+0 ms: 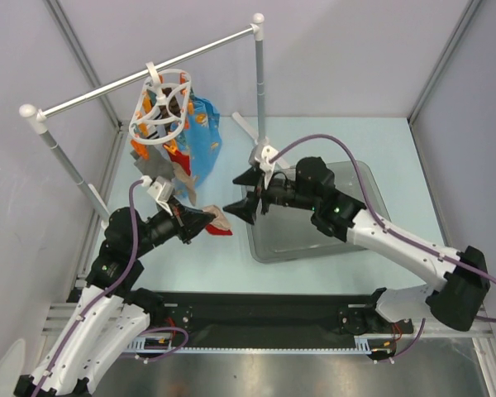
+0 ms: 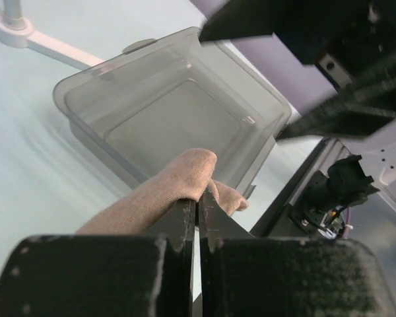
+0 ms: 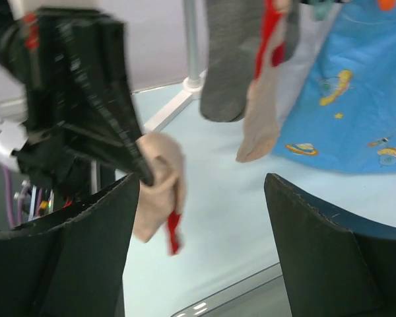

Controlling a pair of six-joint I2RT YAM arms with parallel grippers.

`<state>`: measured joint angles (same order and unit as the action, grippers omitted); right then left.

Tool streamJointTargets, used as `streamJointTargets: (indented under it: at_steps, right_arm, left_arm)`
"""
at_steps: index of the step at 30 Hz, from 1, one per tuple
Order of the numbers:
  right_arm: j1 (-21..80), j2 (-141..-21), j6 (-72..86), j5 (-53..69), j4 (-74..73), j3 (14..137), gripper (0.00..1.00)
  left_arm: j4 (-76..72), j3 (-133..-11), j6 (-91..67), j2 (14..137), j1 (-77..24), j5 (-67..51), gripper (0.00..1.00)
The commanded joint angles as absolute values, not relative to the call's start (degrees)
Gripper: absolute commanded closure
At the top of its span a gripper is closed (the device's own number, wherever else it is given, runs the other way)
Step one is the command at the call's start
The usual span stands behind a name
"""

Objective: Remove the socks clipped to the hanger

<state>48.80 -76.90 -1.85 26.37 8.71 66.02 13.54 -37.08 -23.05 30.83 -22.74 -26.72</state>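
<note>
Beige sock (image 2: 175, 181) pinched in left tool (image 2: 198, 206).
We note right tool (image 3: 201, 185) spread wide, facing it; other socks (image 3: 228, 59) hang from hanger (image 1: 159, 107).

The rail (image 1: 149, 70) crosses the far left of the counter (image 1: 339, 141) on two posts, one at the left edge and one near the middle. The hanger (image 1: 159, 107) hangs from the rail between them. The clipped socks (image 1: 161, 169) hang beneath it, with the cloth (image 1: 205, 136) just to their right. The bin (image 1: 293, 240) sits on the counter right of centre, in front of the middle post's foot. The left gripper (image 1: 207, 221) is in front of the hanger and left of the bin. It has one sock (image 1: 223, 220) between its fingers, apart from the hanging ones. The right gripper (image 1: 246, 207) is over the bin's left edge, just right of that sock.
</note>
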Motion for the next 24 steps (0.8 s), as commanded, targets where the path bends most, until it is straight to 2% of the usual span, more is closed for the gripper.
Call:
streamJointTargets:
  at_steps: [1, 5, 9, 12, 13, 15, 16, 17, 18, 19, 20, 21, 23, 24]
  right_arm:
    - [52.81, -73.39, -8.43, 26.98, 5.2, 63.37, 0.18]
    - [57.04, -75.22, -10.81, 24.35, 1.67, 63.9, 0.16]
    - [58.88, -77.07, -10.81, 17.96, 4.83, 63.54, 0.16]
    - [60.12, -77.87, -11.95, 14.17, 6.32, 63.55, 0.22]
    - [60.2, -77.78, -11.69, 13.8, 7.72, 63.28, 0.39]
    - [60.21, -76.65, -11.08, 12.14, 9.31, 61.54, 0.6]
    - [60.29, -76.12, -10.9, 11.61, 10.45, 60.57, 0.75]
    - [60.21, -75.5, -10.38, 10.82, 10.72, 59.86, 0.81]
    - [60.21, -74.98, -10.2, 9.24, 10.81, 59.07, 0.88]
    - [60.21, -73.84, -9.85, 8.1, 10.64, 57.41, 1.0]
    - [60.21, -73.31, -8.71, 6.78, 10.63, 56.7, 1.0]
    - [60.21, -72.69, -8.01, 4.33, 10.46, 55.65, 1.0]
    - [59.86, -70.32, -6.51, 2.12, 9.85, 52.66, 1.0]
    - [59.33, -69.27, -3.55, 0.2, 9.76, 51.69, 1.0]
  left_arm:
    - [8.27, -36.12, -24.69, 30.23, -22.41, -32.6, 1.0]
    - [4.4, -37.44, -28.2, 31.9, -22.5, -41.03, 1.0]
    - [2.72, -40.68, -31.02, 33.66, -22.5, -46.92, 1.0]
    - [2.72, -41.83, -31.9, 33.75, -22.5, -48.33, 1.0]
    - [2.99, -42.01, -31.99, 33.75, -22.5, -48.43, 1.0]
    - [4.21, -42.45, -31.91, 33.58, -22.5, -48.08, 1.0]
    - [4.91, -42.63, -31.64, 33.49, -22.5, -47.03, 1.0]
    - [5.53, -42.71, -31.12, 33.49, -22.5, -46.33, 0.99]
    - [7.02, -43.15, -31.03, 33.4, -22.41, -45.54, 0.95]
    - [7.64, -43.33, -31.03, 33.57, -22.5, -43.53, 0.91]
    - [8.08, -43.59, -31.2, 33.49, -22.41, -42.46, 0.83]
    - [8.35, -43.77, -31.46, 33.66, -22.5, -41.76, 0.65]
    - [8.09, -44.03, -32.16, 33.75, -22.5, -39.56, 0.47]
    - [8.78, -44.56, -31.99, 33.92, -22.41, -38.25, 0.34]
